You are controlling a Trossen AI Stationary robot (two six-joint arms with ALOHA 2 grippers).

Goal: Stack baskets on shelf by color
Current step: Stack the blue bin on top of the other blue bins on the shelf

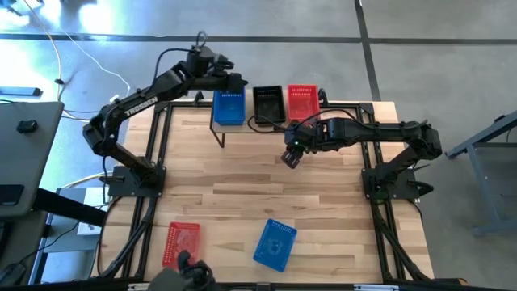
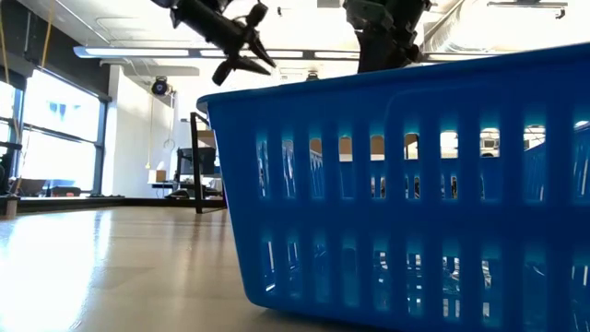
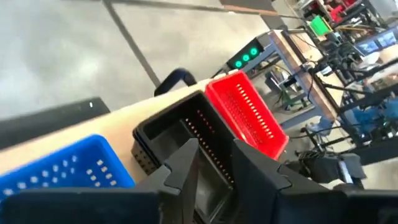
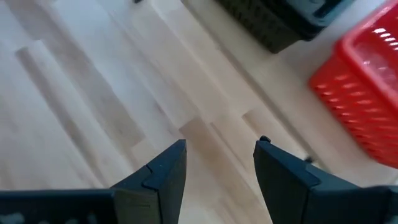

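Left gripper (image 1: 240,81): at the far edge of the table, above the shelf (image 1: 266,123) between the blue stack (image 1: 229,107) and the black stack (image 1: 269,103); fingers parted, holding nothing.
Risk, left side: judged from its place just over the stack rims, a descent or sideways swing could clip the black stack and push it off the plank.
Loose red basket (image 1: 182,242): on the tabletop at the near left edge, well apart from the shelf.
Loose blue basket (image 1: 275,244): on the tabletop, near centre, turned at an angle; it fills the low view.
Risk, loose baskets: the angled blue basket probably calls for wrist alignment, or the fingers may slip on a corner.
Right gripper (image 1: 292,155): over bare tabletop just in front of the shelf; fingers partly open, empty.
Red stack (image 1: 303,101): at the shelf's right end.
Baskets, appearance: rectangular, slotted plastic walls, open tops, nested by colour.
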